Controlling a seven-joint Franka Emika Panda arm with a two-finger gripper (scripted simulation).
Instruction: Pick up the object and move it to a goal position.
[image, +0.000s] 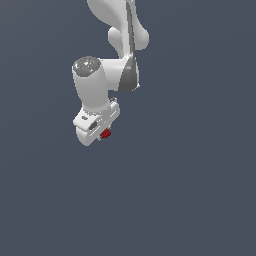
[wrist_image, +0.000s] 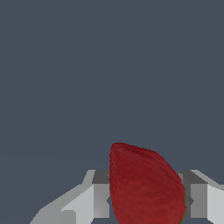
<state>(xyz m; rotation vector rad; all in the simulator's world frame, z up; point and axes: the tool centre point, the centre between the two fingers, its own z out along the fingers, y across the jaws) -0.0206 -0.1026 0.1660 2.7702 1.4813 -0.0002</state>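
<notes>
Against plain slate-grey ground, unmarked by writing, the white gripper (image: 103, 134) pinched the red strawberry (wrist_image: 144, 186) between its fingers (wrist_image: 101, 199)

One white robot arm (image: 107, 75), carrying one white two-fingered gripper (image: 102, 134). One small red strawberry-shaped lump (wrist_image: 144, 186) sits between the two grey fingers (wrist_image: 101, 199), one finger on each side.

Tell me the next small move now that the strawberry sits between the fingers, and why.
Probably carry it toward the goal, keeping the grip closed. In the wrist view the red strawberry fills the gap, with a grey finger on each side of it. In the exterior view it shows just under the white gripper. No goal marker shows in either view, so I cannot tell the direction.
</notes>
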